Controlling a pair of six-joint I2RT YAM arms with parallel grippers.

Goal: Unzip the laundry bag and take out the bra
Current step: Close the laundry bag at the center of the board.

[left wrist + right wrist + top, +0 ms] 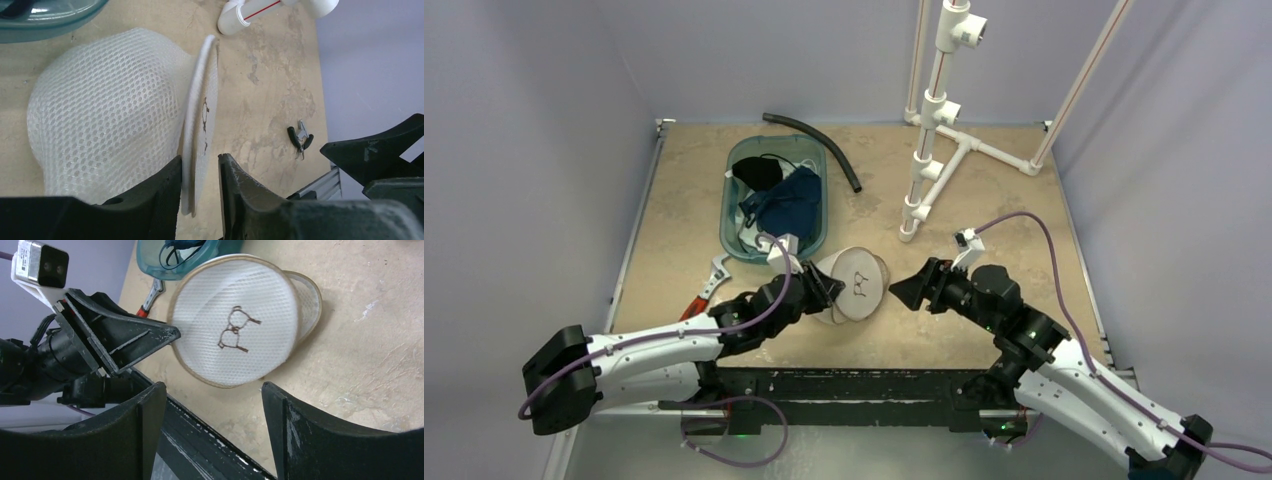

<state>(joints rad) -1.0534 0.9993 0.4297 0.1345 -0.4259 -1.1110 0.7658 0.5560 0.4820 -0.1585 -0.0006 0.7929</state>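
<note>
Bag (856,285), one, between two grippers: left gripper (200,160) at 9 o'clock, parted astride its lid (200,90); right gripper (212,386) at 3 o'clock, open.

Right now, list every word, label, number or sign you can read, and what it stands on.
No readable words or numbers anywhere.
Laundry bag, round top: dark bra outline, a picture sign, no lettering.
White pipe: red stripe, maybe print, too blurred to read.
</note>
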